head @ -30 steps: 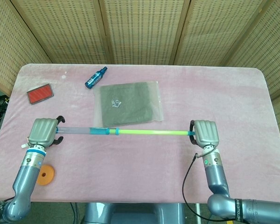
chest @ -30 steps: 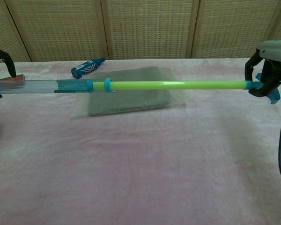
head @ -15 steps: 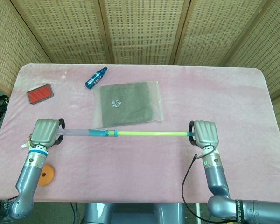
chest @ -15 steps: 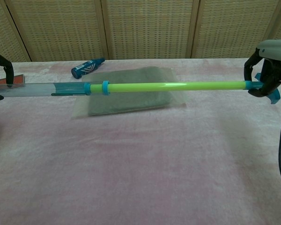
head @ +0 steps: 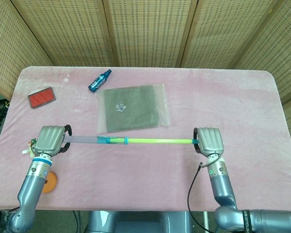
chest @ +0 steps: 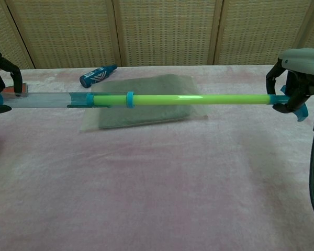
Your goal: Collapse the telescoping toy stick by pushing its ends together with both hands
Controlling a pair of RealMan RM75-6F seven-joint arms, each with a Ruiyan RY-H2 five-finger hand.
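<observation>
The toy stick (head: pixel 136 141) is hanging level above the pink counter (head: pixel 242 107), in front of the grey bag (head: pixel 133 108), and it is getting shorter: compared with a second ago both hands are sitting closer together and the green rod (chest: pixel 199 99) is sliding further into the clear tube (chest: pixel 47 100). The left hand (head: pixel 51 139) is gripping the tube end, the right hand (head: pixel 208 141) is clamped on the rod's blue tip. Much green is showing, so the collapse is only beginning, and the pushing needs to continue along the stick's line
</observation>
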